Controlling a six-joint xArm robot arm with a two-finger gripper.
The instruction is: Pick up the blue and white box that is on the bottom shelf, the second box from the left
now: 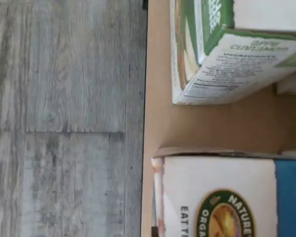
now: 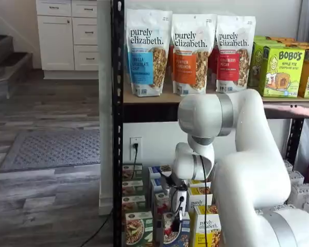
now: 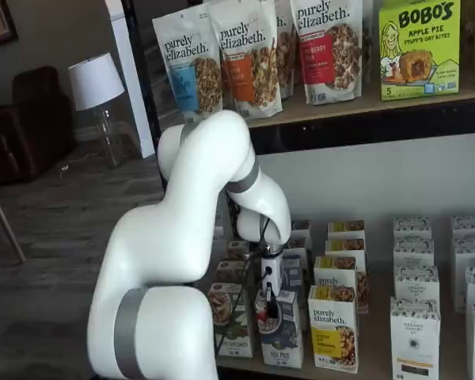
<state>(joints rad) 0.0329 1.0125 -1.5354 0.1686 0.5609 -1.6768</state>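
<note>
- The tall blue and white box, white at the top with a blue body and a picture of cereal with red berries, stands upright at the front edge of the bottom shelf, a tan board low in the black metal-post rack; it shows in both shelf views.
- In the wrist view its white top with a round gold and green seal and a strip of blue lies close under my camera.
- My pincer, a white body with black fingers, reaches down onto the top of that box, and its fingers are partly open at the box's upper part.
- In a shelf view the pincer sits right over the same box with a black cable running down beside it.
- Just beside the box on one side stands a green box with a granola picture; the wrist view shows its white ingredients panel apart from my box, with bare tan shelf between them.
- On the other side stands a yellow and white box marked purely elizabeth.
- More rows of like boxes stand behind these.
- My white arm bends down in front of the rack.
- Granola pouches stand on the tan upper shelf.
- Grey wood-plank floor lies before the shelf edge.
</note>
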